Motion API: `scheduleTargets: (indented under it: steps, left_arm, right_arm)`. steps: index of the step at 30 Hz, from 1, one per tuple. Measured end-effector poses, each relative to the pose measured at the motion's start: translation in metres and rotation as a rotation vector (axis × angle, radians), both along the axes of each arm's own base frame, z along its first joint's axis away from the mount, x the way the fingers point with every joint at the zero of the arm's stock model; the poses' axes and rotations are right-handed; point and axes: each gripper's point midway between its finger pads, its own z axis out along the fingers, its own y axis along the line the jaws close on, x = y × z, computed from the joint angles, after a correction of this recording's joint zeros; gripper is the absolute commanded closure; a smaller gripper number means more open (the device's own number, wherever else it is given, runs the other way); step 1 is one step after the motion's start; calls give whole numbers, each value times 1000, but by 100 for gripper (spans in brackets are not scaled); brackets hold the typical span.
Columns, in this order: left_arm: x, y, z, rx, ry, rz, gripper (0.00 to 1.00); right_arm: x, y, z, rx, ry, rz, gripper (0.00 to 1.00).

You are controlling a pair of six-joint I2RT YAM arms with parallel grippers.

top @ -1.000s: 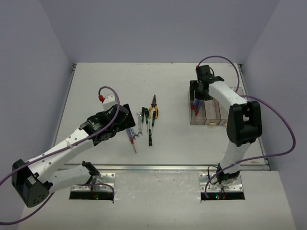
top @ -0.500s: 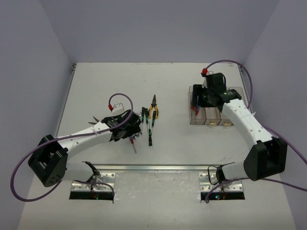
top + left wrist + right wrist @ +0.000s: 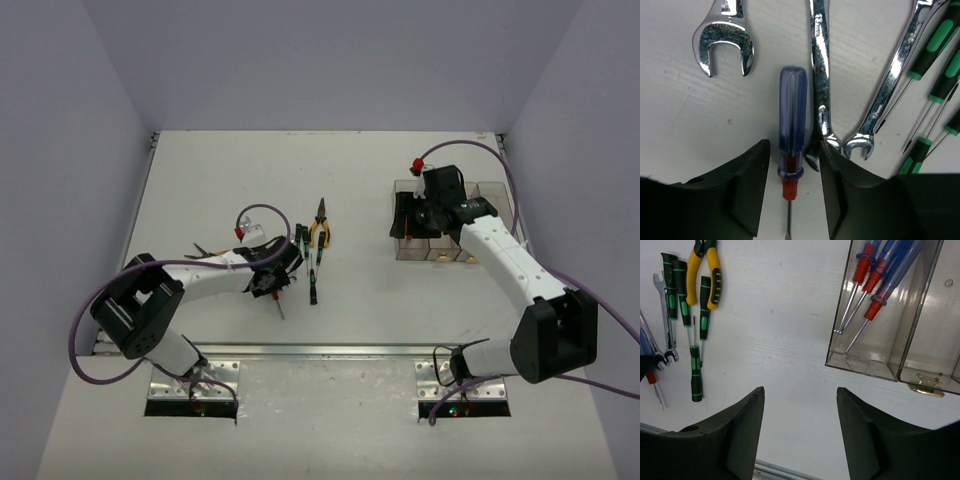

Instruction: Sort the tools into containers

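On white bench [image 3: 200, 180], straddling blue-handled screwdriver [image 3: 792, 110] with left end effector [image 3: 792, 155], jaws standing open either side of its handle, silver wrench [image 3: 821, 75] lying just beside. Hovering with right end effector [image 3: 800, 405] open and empty near leftmost bin [image 3: 862, 366] holding three blue screwdrivers [image 3: 875, 277].

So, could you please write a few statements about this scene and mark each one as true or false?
1. The left tool straddles a blue-handled screwdriver. True.
2. Three blue-handled screwdrivers lie together in one bin. True.
3. The yellow-handled pliers lie in that bin too. False: they lie on the table, beside the green-handled screwdrivers.
4. The right tool holds a wrench. False: its jaws are open and nothing is between them.
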Motion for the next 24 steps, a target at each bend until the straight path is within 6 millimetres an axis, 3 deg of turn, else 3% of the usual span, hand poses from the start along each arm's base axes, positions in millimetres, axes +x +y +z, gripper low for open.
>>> scheduleTargets:
  steps: [8,10,16,20,24]
  left_arm:
    - [15,-2,0,-8,-67,31,84]
    - [14,0,-1,-12,-76,38,100]
    - [6,5,-2,-19,-74,29,100]
    - [-7,3,14,-82,-103,-30,100]
    - [-2,-23,64,-274,-252,-117,100]
  right_arm:
    - [-4,7,5,13,-18,25,42]
    - [-4,10,5,13,-18,32,42]
    - [-9,26,7,46,-19,81,41]
    - [-21,68,11,222,-36,225,26]
    - [-71,128,1,412,6,442,25]
